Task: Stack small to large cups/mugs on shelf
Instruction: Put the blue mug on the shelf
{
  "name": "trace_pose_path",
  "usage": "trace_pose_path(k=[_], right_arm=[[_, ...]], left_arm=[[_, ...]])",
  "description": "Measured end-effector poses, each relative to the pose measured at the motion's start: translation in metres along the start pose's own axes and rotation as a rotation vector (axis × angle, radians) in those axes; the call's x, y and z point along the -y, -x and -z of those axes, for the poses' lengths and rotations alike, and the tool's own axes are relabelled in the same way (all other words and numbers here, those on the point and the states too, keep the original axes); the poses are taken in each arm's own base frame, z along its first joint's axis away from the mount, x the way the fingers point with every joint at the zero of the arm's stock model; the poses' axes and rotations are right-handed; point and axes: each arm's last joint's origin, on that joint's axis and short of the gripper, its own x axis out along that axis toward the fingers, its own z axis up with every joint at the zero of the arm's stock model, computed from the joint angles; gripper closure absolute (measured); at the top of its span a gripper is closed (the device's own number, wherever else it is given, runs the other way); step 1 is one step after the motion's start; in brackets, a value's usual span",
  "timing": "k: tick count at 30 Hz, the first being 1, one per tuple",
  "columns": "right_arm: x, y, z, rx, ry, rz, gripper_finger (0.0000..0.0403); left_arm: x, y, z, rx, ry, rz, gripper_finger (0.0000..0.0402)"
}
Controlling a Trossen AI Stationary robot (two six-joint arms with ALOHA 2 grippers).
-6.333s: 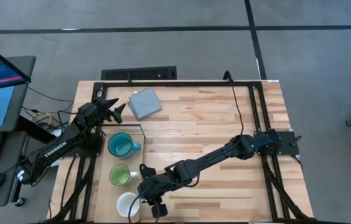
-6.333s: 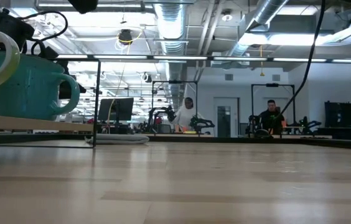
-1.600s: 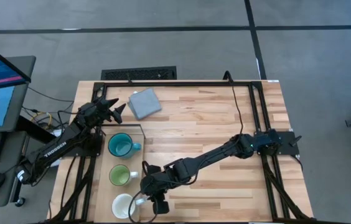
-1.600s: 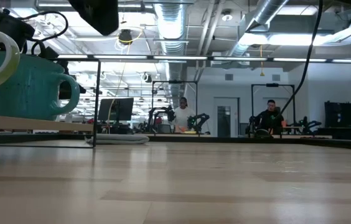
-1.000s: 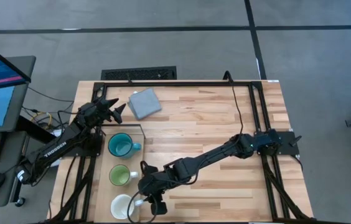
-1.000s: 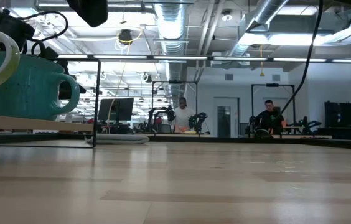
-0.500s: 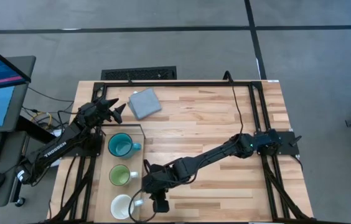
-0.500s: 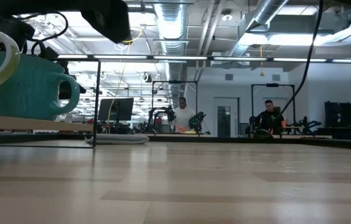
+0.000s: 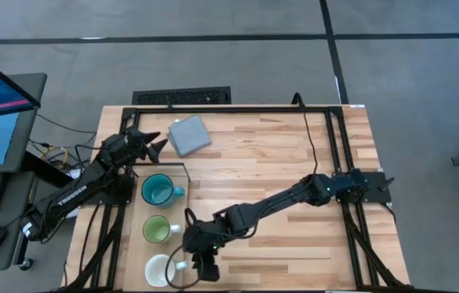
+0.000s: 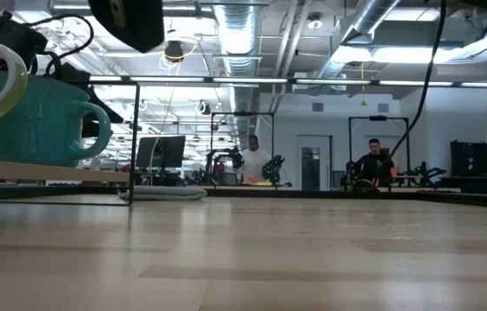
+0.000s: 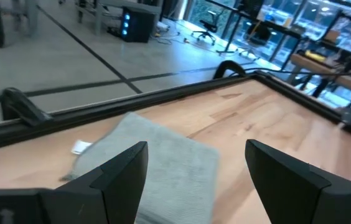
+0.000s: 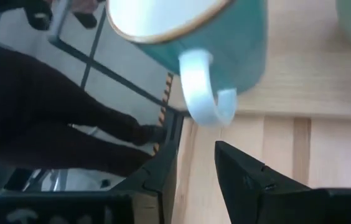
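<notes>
Pale wood shelf (image 9: 158, 210) lay along the table's left side, long axis running far edge to near edge. All three mugs stood on it in a row, upright, mouths up, apart, none nested yet. Teal mug (image 9: 158, 191) farthest, then green mug (image 9: 156, 229), then white mug (image 9: 160, 270) nearest the front. Every handle pointed toward table centre. They looked like glazed ceramic to me: stiff, slick, chippable, with some weight. I'd pinch the rim wall or the handle and set down softly. My right gripper (image 9: 187, 259) sat just beside the white mug's handle, fingers slightly apart, nothing between them. My left gripper (image 9: 144, 138) waited by the grey pad (image 9: 189, 135), fingers apart, empty.
</notes>
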Motion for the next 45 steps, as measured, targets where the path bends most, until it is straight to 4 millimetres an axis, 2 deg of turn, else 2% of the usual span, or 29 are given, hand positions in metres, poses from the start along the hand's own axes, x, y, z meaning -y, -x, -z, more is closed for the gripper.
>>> trace_pose_path(k=[6, 13, 19, 24, 33, 39, 41, 45], right_arm=[[0.007, 0.002, -0.003, 0.029, -0.009, 0.077, 0.0271], [0.038, 0.014, -0.012, 0.075, -0.081, 0.23, 0.0271], [0.058, 0.033, -0.01, 0.006, -0.132, 0.387, 0.0271], [0.069, 0.058, -0.014, -0.01, -0.132, 0.494, 0.0271], [0.093, 0.077, -0.02, -0.055, -0.009, 0.523, 0.0271], [0.115, 0.102, -0.017, -0.159, 0.03, 0.665, 0.0271], [0.117, 0.119, -0.02, -0.161, 0.048, 0.702, 0.0271], [0.11, 0.162, -0.037, -0.034, 0.103, 0.706, 0.0271]], left_arm=[[0.001, 0.0, 0.0, -0.009, 0.02, 0.046, 0.014], [0.003, 0.001, -0.004, -0.016, 0.026, 0.064, 0.014], [0.006, 0.003, -0.013, 0.024, 0.004, 0.056, 0.014], [0.012, 0.008, -0.038, 0.17, -0.084, 0.044, 0.014], [0.029, 0.03, -0.093, 0.44, -0.184, -0.013, 0.014], [0.051, 0.063, -0.144, 0.588, -0.135, 0.131, 0.014], [0.061, 0.079, -0.162, 0.613, -0.145, 0.22, 0.014], [0.077, 0.113, -0.188, 0.555, -0.169, 0.307, 0.014]])
